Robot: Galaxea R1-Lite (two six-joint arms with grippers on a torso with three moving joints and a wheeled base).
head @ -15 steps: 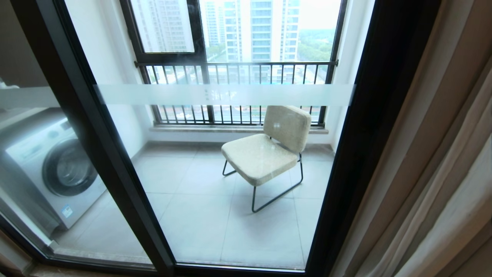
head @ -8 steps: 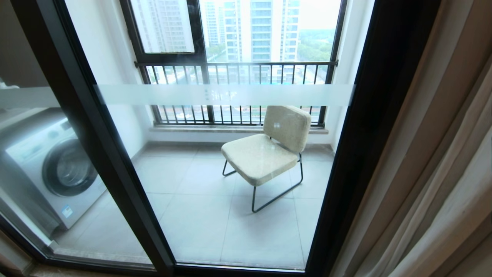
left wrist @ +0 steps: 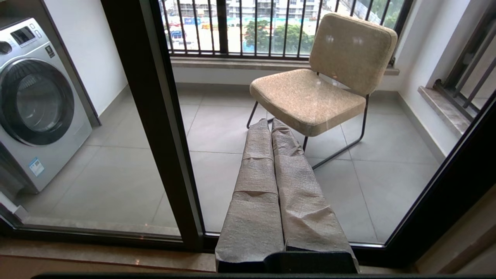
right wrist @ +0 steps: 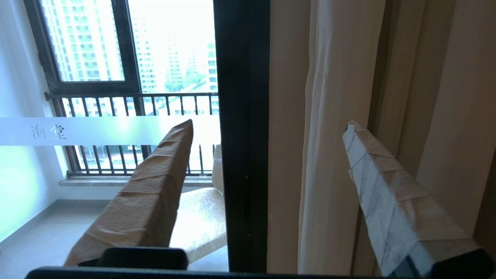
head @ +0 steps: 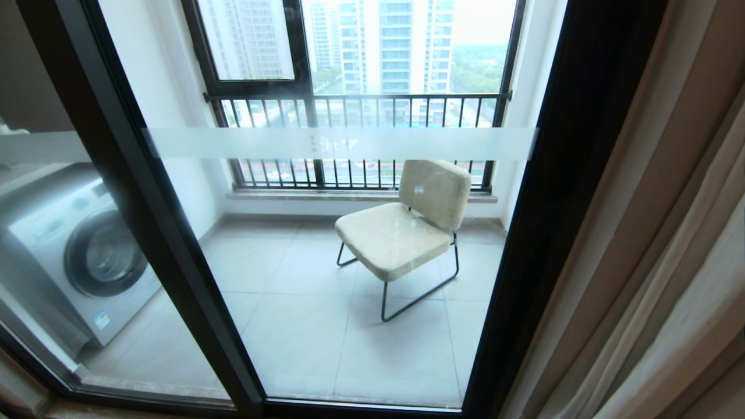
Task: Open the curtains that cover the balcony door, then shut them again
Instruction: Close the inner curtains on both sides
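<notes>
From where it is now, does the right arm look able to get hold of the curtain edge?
Probably yes. The right gripper is open, its fingers either side of the curtains' sheer edge beside the balcony door frame, with nothing between; how close it is cannot be told.

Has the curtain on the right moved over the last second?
Yes, slightly. Against the fixed black door frame, the lower folds of the curtain have shifted a little; its edge still sits right of the frame, leaving the glass uncovered.

Left gripper (left wrist: 276, 128): long fingers wrapped in grey crinkled tape, black base. Right gripper (right wrist: 267, 128): same tape wrap.
</notes>
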